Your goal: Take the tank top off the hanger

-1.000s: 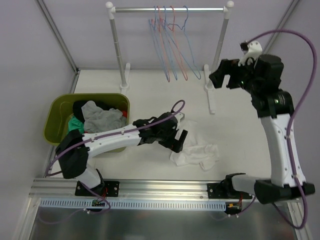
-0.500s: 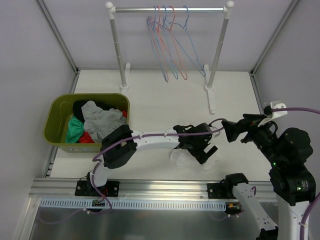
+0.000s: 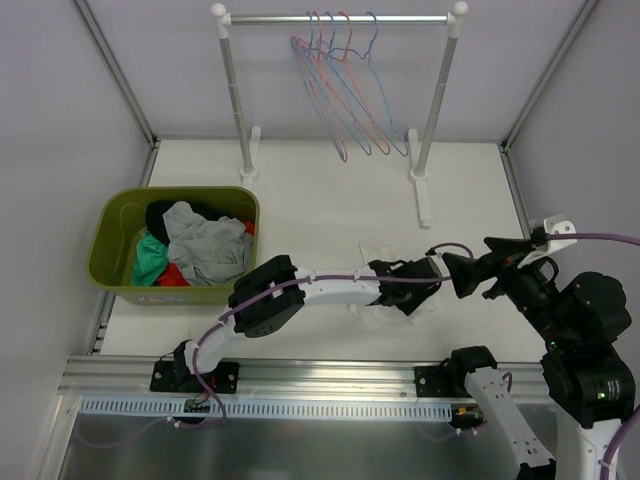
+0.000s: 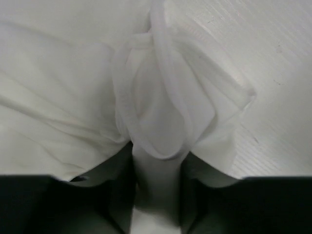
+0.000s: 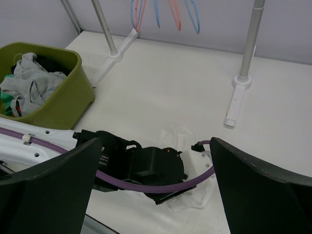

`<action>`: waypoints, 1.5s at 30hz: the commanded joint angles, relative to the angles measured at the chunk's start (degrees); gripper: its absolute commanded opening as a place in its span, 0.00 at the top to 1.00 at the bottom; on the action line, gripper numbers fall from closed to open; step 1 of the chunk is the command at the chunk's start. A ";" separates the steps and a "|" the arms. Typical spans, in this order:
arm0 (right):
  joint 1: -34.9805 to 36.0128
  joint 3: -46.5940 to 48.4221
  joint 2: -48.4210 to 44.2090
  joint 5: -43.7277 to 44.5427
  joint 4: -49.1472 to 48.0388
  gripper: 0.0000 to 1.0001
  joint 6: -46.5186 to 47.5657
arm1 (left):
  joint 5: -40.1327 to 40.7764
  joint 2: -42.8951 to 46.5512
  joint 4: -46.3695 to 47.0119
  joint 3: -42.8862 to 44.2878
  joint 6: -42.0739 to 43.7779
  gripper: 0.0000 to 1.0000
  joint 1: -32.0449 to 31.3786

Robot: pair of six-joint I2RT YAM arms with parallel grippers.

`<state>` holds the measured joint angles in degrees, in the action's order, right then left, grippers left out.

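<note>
Tabletop bears tank top; left end effector pinches it.

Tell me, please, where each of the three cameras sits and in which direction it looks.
Top external: above and behind the arm bases, looking down on table, clothes rack, green bin; left arm and right arm show.
Left wrist: on the left arm, pointing down, close to the white tank top; left gripper shows, shut on it.
Right wrist: raised at the table's right, looking down across it; open right gripper frames the view.
Shared: top external and right wrist both show bin, rack, left arm.
</note>
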<state>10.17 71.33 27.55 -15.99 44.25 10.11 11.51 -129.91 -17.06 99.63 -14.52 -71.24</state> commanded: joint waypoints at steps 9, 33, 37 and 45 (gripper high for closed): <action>0.11 -1.28 -4.52 4.65 -1.80 0.00 1.32 | 15.28 19.99 -9.21 -12.09 -0.24 1.00 -0.04; 0.20 0.30 -4.44 5.35 -3.29 0.01 2.02 | 23.49 62.48 -32.16 -11.38 -11.04 1.00 35.71; 0.11 0.12 -3.65 3.60 -4.26 0.00 1.32 | 19.44 63.73 -32.07 -19.37 -17.18 1.00 44.16; 0.11 -1.63 -2.77 -0.18 -7.16 0.00 -0.79 | 13.10 56.88 -27.33 -37.40 -27.57 1.00 55.50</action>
<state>10.17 69.73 23.79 -13.76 41.36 10.61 28.08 -71.22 -45.80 65.45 -35.68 -18.15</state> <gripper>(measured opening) 0.993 0.077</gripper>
